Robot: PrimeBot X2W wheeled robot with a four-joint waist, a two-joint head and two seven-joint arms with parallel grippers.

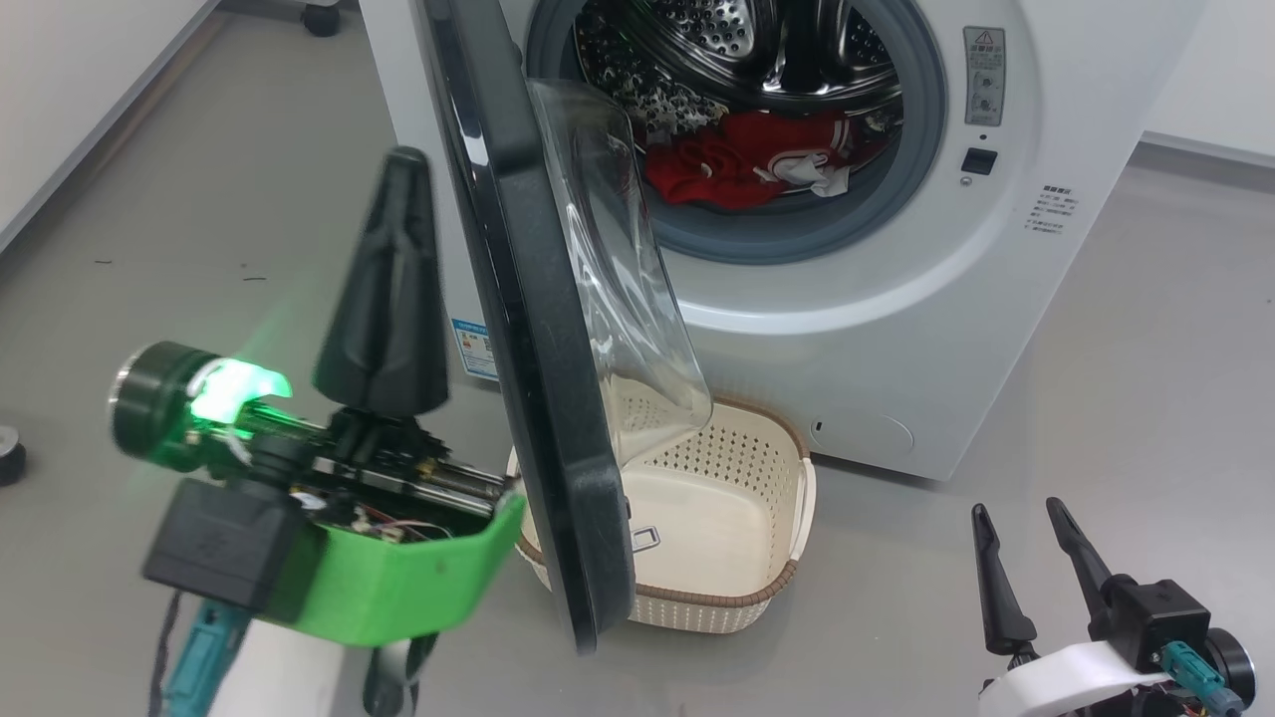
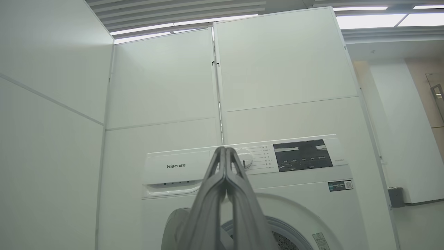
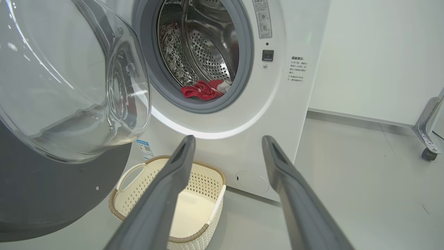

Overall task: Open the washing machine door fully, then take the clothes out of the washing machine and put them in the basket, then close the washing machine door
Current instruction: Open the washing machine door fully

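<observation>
Left gripper [image 1: 402, 174]: two dark tapered fingers pressed flat together into one matte cone, nothing between them, mid-left of the head view. It sat just left of the washing machine door's [image 1: 528, 299] outer face; contact couldn't be judged. Right gripper [image 1: 1018, 510]: fingers spread wide and empty, lower right, over bare grey floor [image 1: 1146, 349]. The door was glossy black and round, seen edge-on in the head view and swung partway out, with a clear bulging glass bowl [image 1: 618, 279] on its inner side. The basket [image 1: 737, 453] was cream perforated plastic with a brown woven-look rim. It sat on the floor at the washing machine's [image 1: 896, 329] foot, partly behind the door's lower edge, with no clothes in it. The clothes [image 1: 737, 159], crumpled red fabric with white trim, lay at the bottom of the perforated steel drum [image 1: 757, 40], inside the grey rubber seal [image 1: 921, 119]. The left wrist view added what the head view cut off: the white control panel [image 2: 242, 166] with a round dial [image 2: 244, 158] and a dark display, and flat white wall panels [image 2: 277, 69] behind. The right wrist view added the basket's loop handle and a caster [image 3: 429, 154] at far right.
</observation>
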